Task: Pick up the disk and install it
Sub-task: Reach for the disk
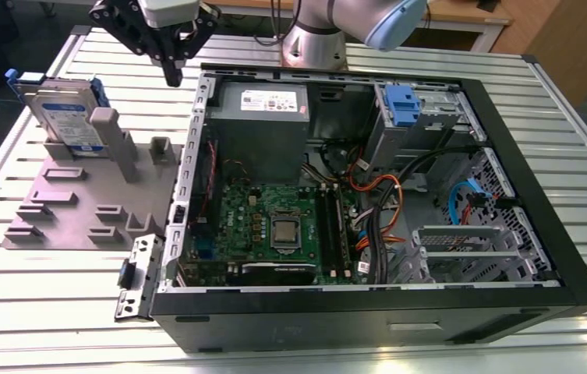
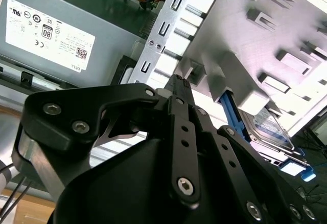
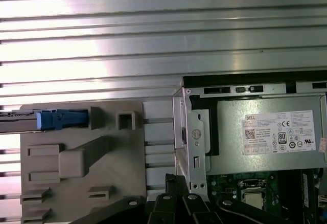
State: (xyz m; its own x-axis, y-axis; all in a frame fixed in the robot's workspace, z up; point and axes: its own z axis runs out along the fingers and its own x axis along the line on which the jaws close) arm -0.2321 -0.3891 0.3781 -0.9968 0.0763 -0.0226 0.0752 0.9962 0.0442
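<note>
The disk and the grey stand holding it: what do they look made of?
Disk: seemingly metal casing, silvery sheen, with a paper-like blue-and-white label; its blue rails look like glossy plastic. Stand: probably matte grey plastic, uniform colour, blocky moulded shapes.

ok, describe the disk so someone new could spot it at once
On the exterior view's left, beside the open computer case, sits a grey plastic stand. The disk stands on edge at its far end: silver, blue-and-white label, blue rails, unlike the plain grey blocks beside it.

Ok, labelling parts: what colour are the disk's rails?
Blue; the disk shows best in the exterior view.
</note>
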